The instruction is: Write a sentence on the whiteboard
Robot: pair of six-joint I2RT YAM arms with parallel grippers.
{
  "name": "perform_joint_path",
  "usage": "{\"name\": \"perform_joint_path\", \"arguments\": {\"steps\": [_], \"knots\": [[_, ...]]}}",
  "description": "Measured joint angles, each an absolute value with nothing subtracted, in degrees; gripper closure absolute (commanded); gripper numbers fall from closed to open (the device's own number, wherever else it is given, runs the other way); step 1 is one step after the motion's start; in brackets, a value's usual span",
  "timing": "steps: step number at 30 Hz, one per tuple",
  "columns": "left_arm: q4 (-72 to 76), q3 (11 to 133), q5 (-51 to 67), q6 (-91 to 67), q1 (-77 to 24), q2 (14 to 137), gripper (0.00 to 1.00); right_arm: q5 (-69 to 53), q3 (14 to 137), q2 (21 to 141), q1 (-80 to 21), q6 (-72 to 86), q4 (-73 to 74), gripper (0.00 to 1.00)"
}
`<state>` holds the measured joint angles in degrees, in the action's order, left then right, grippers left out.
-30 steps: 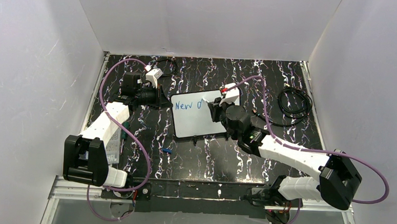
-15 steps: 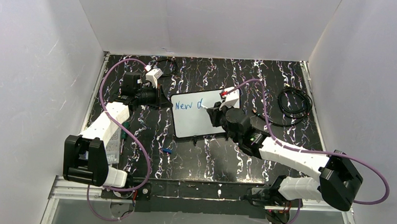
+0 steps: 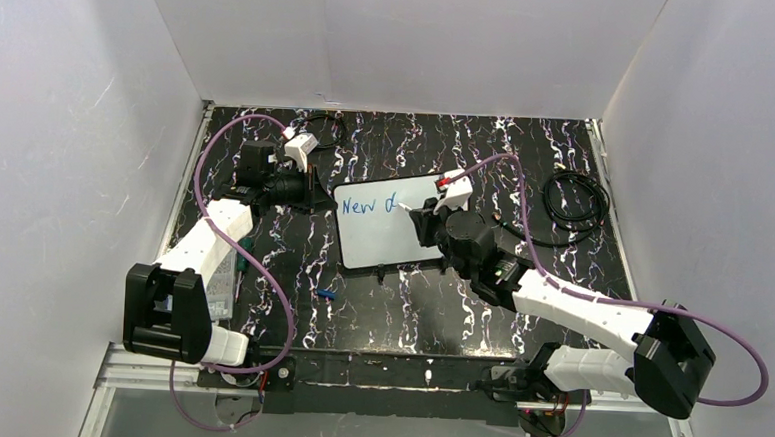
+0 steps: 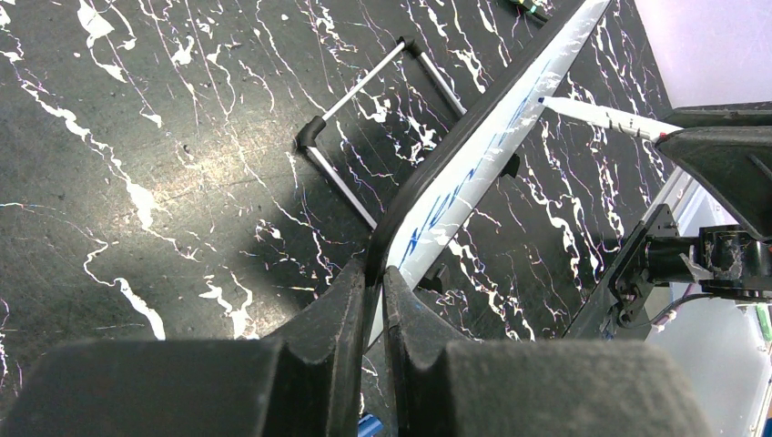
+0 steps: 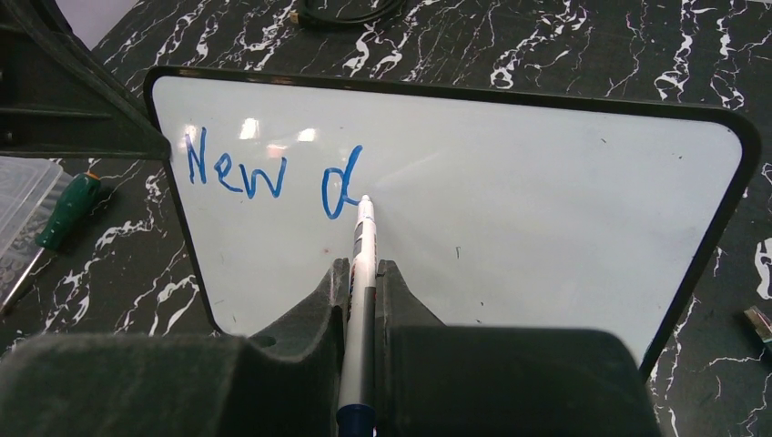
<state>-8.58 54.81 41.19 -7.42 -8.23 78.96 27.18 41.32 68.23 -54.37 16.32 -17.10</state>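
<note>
Gripping a white marker (image 5: pixel 364 232) between its fingers, the right gripper (image 5: pixel 363 269) is clenched on the barrel, which runs up between the jaws with the tip pointing away from the wrist. The tip sits at the face of the board (image 5: pixel 546 200), just right of the last blue letter. Whether it presses on the surface I cannot tell. The sentence (image 5: pixel 264 168) reads "New d", in one line across the upper left part of the board, and the rest of the white face is bare.

From above, the board (image 3: pixel 392 241) lies near the middle of the tabletop (image 3: pixel 409 310), turned a little so that its long edges slant. The sentence (image 3: pixel 369 207) is at its far left corner, with the right gripper (image 3: pixel 421 220) over the board's right half.

The left gripper (image 3: pixel 317 197) is at the board's left edge. In its wrist view, the left gripper (image 4: pixel 373 273) is clamped on the dark frame of the board (image 4: pixel 473 155), one finger on each side, and the marker (image 4: pixel 601 114) comes in from the right.

A small blue piece (image 3: pixel 325 295) lies on the tabletop near the board's near edge. A coil of black cable (image 3: pixel 575 200) lies to the right, well apart. A green-handled screwdriver (image 5: pixel 68 211) lies left of the board.
</note>
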Motion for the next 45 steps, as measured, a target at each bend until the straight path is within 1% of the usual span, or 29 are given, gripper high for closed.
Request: {"name": "perform_joint_path", "arguments": {"steps": [14,33,45], "knots": [[-8.6,54.8,41.1,-7.4,-8.2,78.9,1.00,28.4,41.3,69.9,-54.4,14.8,-19.1,0.99],[-8.6,54.8,41.1,-7.4,-8.2,78.9,1.00,28.5,39.6,68.2,-54.4,16.1,-16.9,0.99],[-8.6,54.8,41.1,-7.4,-8.2,78.9,1.00,29.7,40.1,68.4,-54.4,14.4,-17.5,0.99]]}}
